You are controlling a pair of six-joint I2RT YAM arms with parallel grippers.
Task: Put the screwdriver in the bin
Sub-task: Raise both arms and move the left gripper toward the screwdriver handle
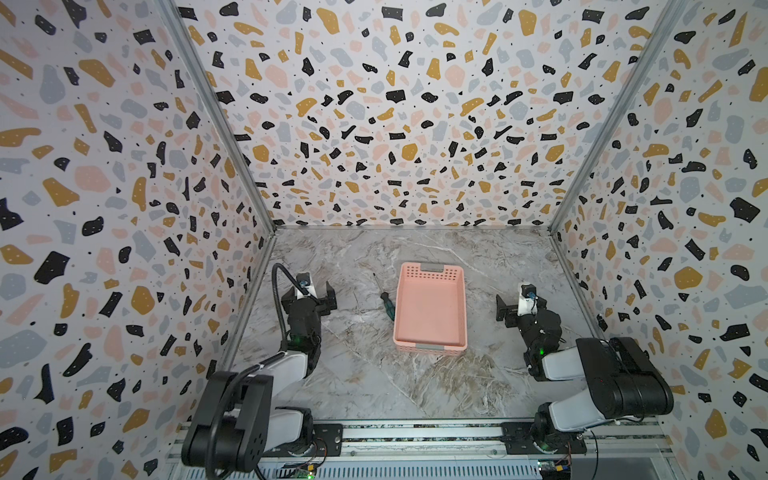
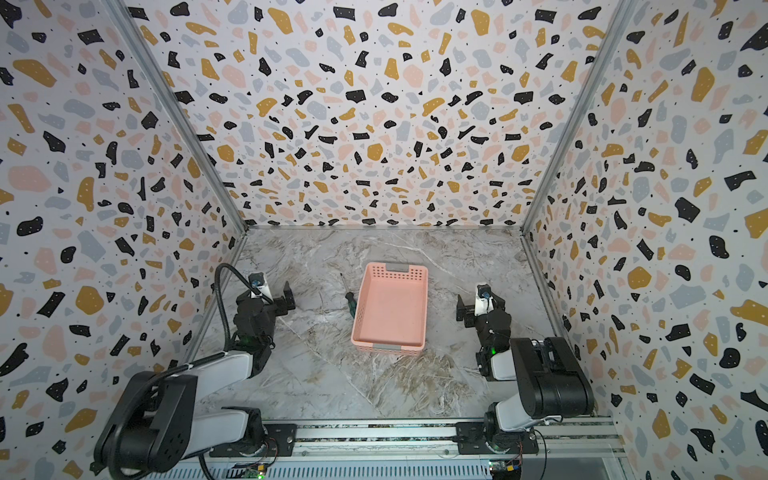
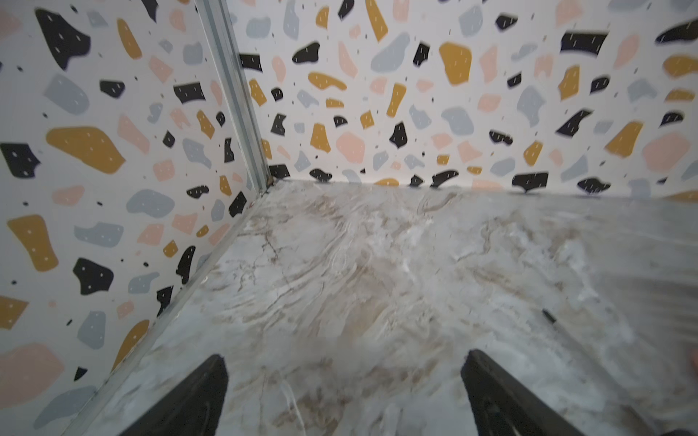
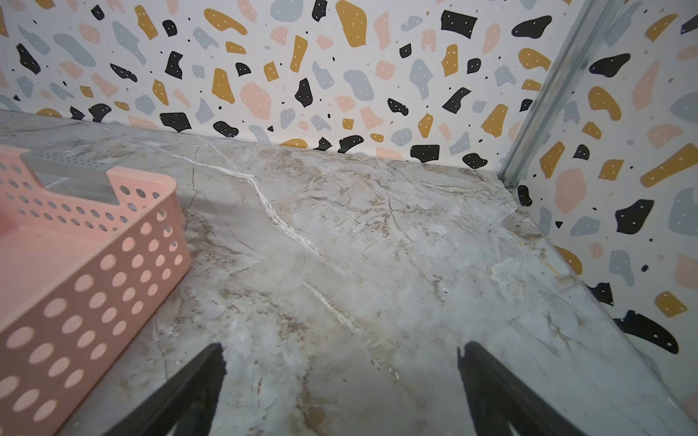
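Observation:
The screwdriver [image 1: 387, 305] [image 2: 352, 303], with a dark green and black handle, lies flat on the marble table. It sits just left of the bin, its thin shaft pointing to the far wall. The bin [image 1: 432, 272] [image 2: 397, 272] is a salmon-pink perforated basket standing mid-table, and nothing lies inside it. My left gripper [image 1: 309, 291] [image 2: 266, 293] [image 3: 344, 356] hovers open to the left of the screwdriver, holding nothing. My right gripper [image 1: 523, 303] [image 2: 480, 303] [image 4: 342, 347] is open to the right of the bin [image 4: 94, 302], also holding nothing. In the left wrist view a small dark sliver [image 3: 549, 316] lies on the marble; it looks like the shaft tip.
Terrazzo-patterned walls with metal corner posts [image 1: 216, 112] close in the table on three sides. Both arm bases sit on a rail [image 1: 415, 432] along the front edge. Bare marble [image 1: 374, 374] stretches between the bin and the rail.

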